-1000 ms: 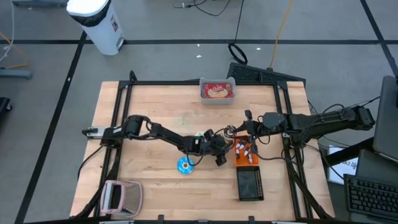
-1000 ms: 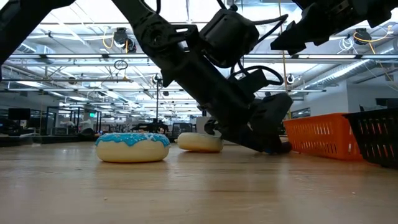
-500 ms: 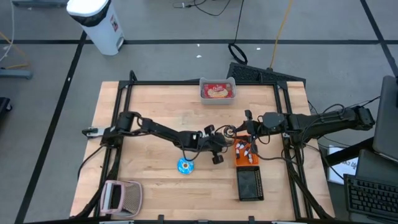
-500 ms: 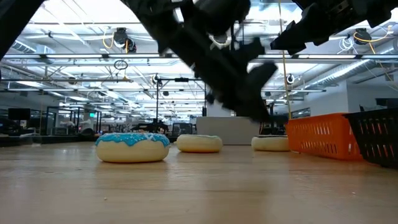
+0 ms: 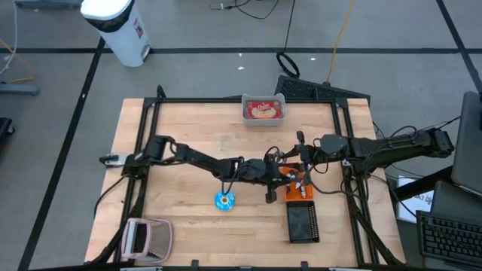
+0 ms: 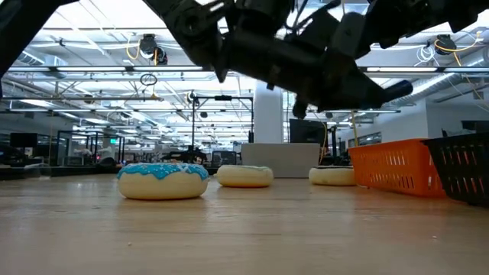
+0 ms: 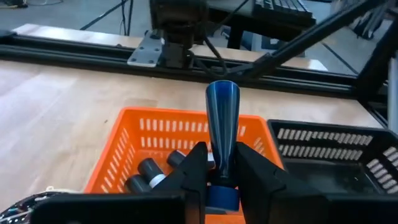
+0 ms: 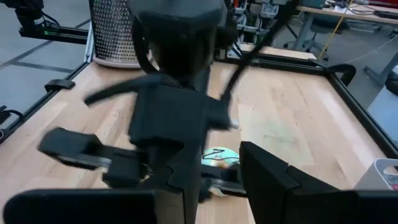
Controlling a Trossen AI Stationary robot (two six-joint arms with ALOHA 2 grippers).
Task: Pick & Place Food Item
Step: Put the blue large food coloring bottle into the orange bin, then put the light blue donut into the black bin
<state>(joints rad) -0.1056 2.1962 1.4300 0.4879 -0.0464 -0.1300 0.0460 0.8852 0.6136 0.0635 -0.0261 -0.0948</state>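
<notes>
Just up off the wooden table (image 5: 188, 135) with the left arm: was low among the pastries a second ago, now raised and reaching over the orange basket (image 5: 300, 192). Meanwhile no move from the right arm, parked just beyond that basket with the right gripper (image 5: 295, 159) hanging above it.

Went from spread wide to clamped within that second on the left gripper (image 7: 221, 152). Now pinching a blue tapered piece (image 7: 222, 118) upright by its base, directly above the basket's dark cylinders. Cannot say from here whether food or a toy stand-in.

Reads as pick finished, carry nearly done, placing next. Only needs lowering and letting go inside the orange walls, not in the black basket (image 5: 303, 223) beside them.

Left behind on the wood, all untouched: blue-iced donut (image 6: 162, 180), cream donut (image 6: 244, 176), and a dark-iced one (image 6: 331, 176) beside the orange basket, uncovered once the arm rose.
</notes>
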